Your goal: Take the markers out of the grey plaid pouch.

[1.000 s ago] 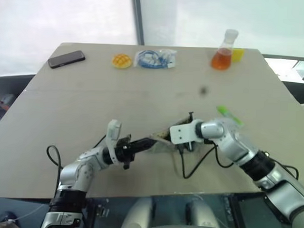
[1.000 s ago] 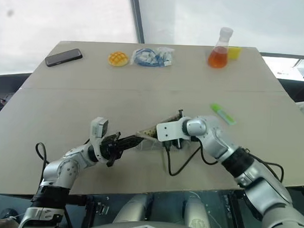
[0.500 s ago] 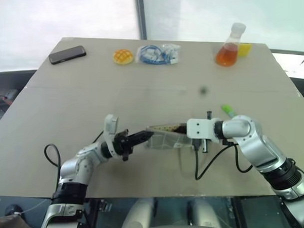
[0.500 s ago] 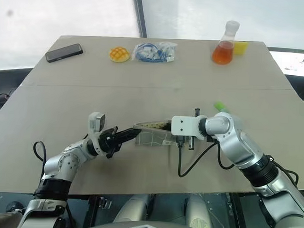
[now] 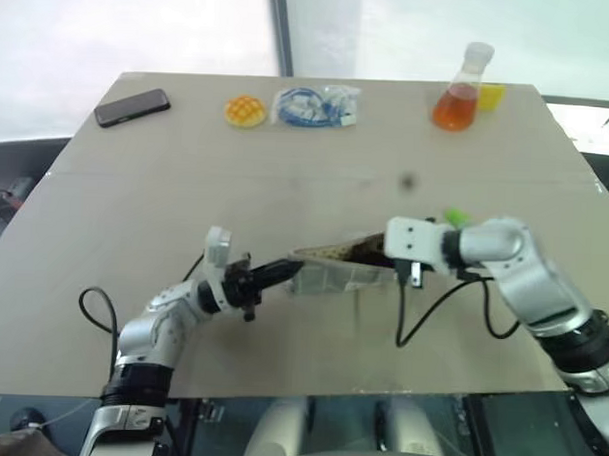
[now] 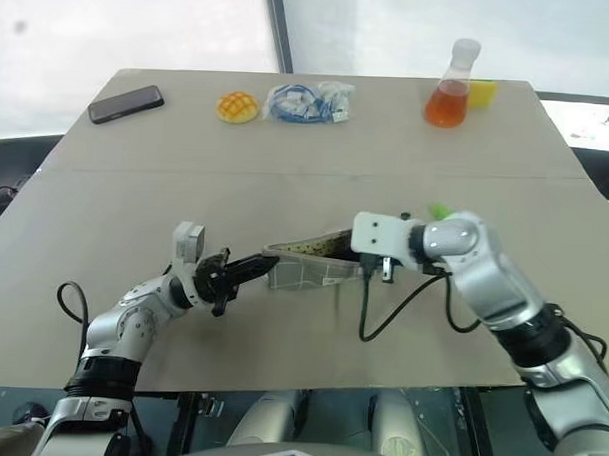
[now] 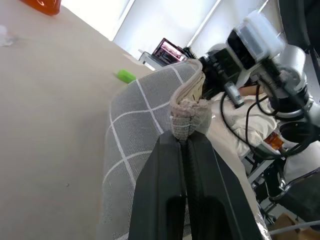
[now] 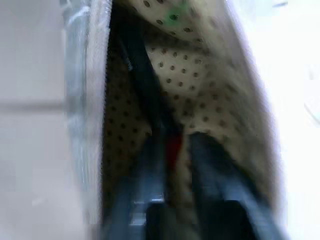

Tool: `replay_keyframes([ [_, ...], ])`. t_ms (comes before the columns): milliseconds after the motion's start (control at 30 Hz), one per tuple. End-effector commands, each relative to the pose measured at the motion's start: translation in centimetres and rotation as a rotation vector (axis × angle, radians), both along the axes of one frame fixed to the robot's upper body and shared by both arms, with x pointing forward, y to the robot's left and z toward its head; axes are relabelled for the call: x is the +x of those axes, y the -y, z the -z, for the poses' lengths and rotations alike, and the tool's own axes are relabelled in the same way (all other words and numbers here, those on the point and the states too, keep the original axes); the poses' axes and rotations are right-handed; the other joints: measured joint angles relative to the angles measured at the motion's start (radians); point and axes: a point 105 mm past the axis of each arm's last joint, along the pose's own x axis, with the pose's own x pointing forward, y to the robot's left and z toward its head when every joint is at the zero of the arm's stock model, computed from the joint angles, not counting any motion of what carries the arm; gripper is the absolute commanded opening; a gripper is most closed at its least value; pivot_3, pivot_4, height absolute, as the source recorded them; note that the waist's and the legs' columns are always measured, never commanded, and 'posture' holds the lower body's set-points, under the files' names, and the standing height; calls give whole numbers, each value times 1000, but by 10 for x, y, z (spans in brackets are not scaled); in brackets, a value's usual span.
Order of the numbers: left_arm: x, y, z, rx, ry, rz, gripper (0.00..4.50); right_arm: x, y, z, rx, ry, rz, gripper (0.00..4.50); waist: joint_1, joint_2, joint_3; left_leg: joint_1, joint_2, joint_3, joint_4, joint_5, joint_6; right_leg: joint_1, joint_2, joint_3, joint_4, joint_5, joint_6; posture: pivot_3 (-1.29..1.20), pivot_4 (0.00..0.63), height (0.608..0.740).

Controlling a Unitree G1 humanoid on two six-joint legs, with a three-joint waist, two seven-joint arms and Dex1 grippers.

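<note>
The grey plaid pouch point(image 5: 333, 272) hung stretched just above the middle of the desk point(image 5: 135, 202), its mouth gaping to show dotted yellowish lining. The left gripper point(image 7: 184, 145) was clenched on one puckered end of the fabric. The right gripper point(image 8: 172, 145) reached inside the open mouth, its fingers point(image 8: 210, 165) parted around the black marker point(image 8: 140, 65) with the red tip, though a firm grasp could not be told. The green marker point(image 5: 455, 216) lay on the desk beside the right arm. Farther back stood a flask point(image 5: 459, 91) of orange liquid, a clear bag point(image 5: 314, 107), a yellow round object point(image 5: 244, 111) and a phone point(image 5: 134, 107).
</note>
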Motion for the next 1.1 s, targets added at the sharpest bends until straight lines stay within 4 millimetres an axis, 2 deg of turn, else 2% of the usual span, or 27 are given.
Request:
replay_keyframes([
  [33,1,-2,-2,1,9,-8,0,8,-7,7,-43,48,-19,2159,0,0,0,0,0,0,0,0,0,0,0,0,0,0,-1,0,150,740],
  [233,1,-3,-2,1,2,-8,0,14,-20,10,-64,88,-69,2159,0,0,0,1,0,0,0,0,0,0,1,0,0,1,-1,0,150,740],
  [533,-2,2,-4,-10,-1,6,0,17,-61,28,-8,183,-185,2159,-22,-1,0,4,0,0,0,0,0,2,2,1,2,1,-1,0,150,740],
  [667,-4,1,-5,-14,-4,7,0,19,-61,27,-30,241,-215,2159,-23,0,0,5,0,0,0,0,0,3,2,1,2,1,-1,0,150,740],
  [867,-6,3,-4,-13,-6,6,0,17,-58,50,-141,203,-281,2159,-23,0,-1,7,0,0,0,0,0,4,2,2,3,1,-1,0,150,740],
  [1067,-10,7,-6,-15,6,17,0,41,-65,66,-163,204,-203,2159,-26,-1,-3,11,3,-1,0,0,-1,6,6,3,4,1,-3,0,150,740],
  [1100,-11,7,-6,-15,7,18,0,44,-64,68,-164,194,-191,1938,-26,-1,-3,12,4,-1,0,0,-1,6,7,3,4,1,-6,0,150,740],
])
